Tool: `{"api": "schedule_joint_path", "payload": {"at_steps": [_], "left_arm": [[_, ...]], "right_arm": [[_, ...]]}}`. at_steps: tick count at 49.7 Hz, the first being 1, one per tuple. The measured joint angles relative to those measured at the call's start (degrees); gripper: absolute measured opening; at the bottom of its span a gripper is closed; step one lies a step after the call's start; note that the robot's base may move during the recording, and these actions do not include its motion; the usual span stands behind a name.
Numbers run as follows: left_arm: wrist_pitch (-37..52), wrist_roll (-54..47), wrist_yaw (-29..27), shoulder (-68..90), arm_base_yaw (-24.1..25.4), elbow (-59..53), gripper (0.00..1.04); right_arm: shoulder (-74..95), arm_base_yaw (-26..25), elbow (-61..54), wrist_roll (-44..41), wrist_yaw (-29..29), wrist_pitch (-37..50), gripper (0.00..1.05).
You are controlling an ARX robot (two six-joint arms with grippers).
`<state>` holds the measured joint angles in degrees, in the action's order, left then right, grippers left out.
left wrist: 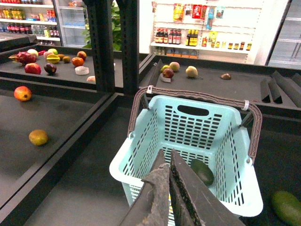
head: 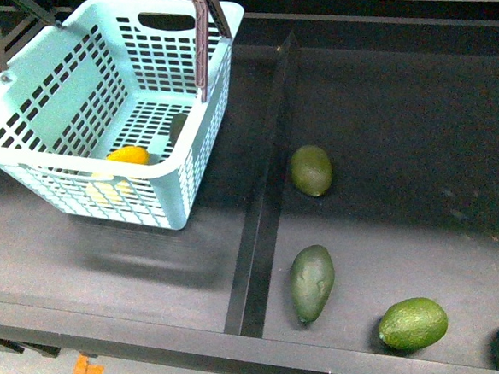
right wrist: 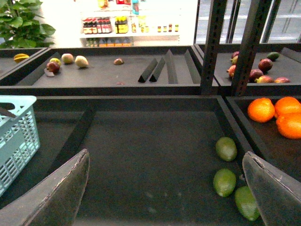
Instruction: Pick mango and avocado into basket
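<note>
The teal basket [head: 63,97] stands tilted at the back left of the shelf, with the yellow-orange mango [head: 129,155] and a dark avocado [head: 178,126] lying inside it. My left gripper [left wrist: 167,153] is shut and empty, held back in front of the basket [left wrist: 235,188]. In the right tray lie several more avocados, among them a round one [head: 311,169] and a long dark one [head: 312,281]. My right gripper [right wrist: 165,156] is open above that tray, with three green avocados [right wrist: 224,181] near its right finger. Neither arm shows in the front view.
A black divider rail [head: 260,212] separates the basket's tray from the avocado tray. Oranges [right wrist: 261,109] sit in the neighbouring tray beyond a raised edge. Upright shelf posts [right wrist: 211,47] stand behind. Other fruit [left wrist: 38,137] lies on the shelves to the left.
</note>
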<state>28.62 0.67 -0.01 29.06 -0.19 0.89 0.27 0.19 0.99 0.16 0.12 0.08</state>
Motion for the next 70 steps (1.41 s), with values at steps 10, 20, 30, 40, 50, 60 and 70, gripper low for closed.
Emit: {"api": "schedule_joint_path", "payload": {"at_steps": [10,20,30,40,50,60,70], "left_arm": [[-5.66,-0.02,0.00,-5.99,0.00,-0.02,0.02],[-11.19,0.00,0.00,-11.65,0.00,-0.02,0.02],[-16.46,-0.02,0.00,-16.96,0.00,-0.02,0.02],[-26.82,-0.04,0.02,-25.42,0.00,0.00,0.02],[-28.52,-0.04,0.00,-28.68,0.00,0.00,0.02],[-28.55,-0.04,0.00,-28.70,0.00,0.00,0.02],[-28.55,-0.02,0.00,-28.70,0.00,0.00,0.22]], "right_arm": [[0.00,0.00,0.00,0.00,0.00,0.00,0.96],[0.00,0.00,0.00,0.00,0.00,0.00,0.96],[0.00,0.00,0.00,0.00,0.00,0.00,0.96],[0.00,0.00,0.00,-0.02,0.00,0.00,0.96],[0.00,0.00,0.00,0.00,0.00,0.00,0.96],[0.00,0.00,0.00,0.00,0.00,0.00,0.96],[0.00,0.00,0.00,0.00,0.00,0.00,0.96]]}}
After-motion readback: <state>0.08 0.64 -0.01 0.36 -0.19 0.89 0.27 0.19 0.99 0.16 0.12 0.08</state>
